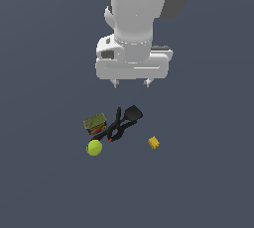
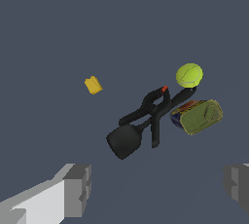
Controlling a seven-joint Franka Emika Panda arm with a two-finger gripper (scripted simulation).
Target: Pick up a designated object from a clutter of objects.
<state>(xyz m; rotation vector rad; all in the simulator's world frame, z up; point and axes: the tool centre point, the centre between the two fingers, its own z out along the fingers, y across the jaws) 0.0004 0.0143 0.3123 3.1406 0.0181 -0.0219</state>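
the yellow block (image 1: 154,142) lies alone on the dark, plain surface (image 1: 44,182), well apart from the other things, toward the exterior view's right. the black tool (image 1: 121,123) sprawls between it and the box (image 1: 95,123); the ball (image 1: 94,147) sits just beside the box. my hand (image 1: 132,83) hangs above, spread wide, holding nothing.

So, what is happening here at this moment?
A single white robot arm hangs above a small group of objects, and its end effector is open and holds nothing. Below lie a yellow-green ball, an olive-brown box and a black long-handled tool, close together. The tiny yellow block lies apart from them, toward the exterior view's right, untouched.
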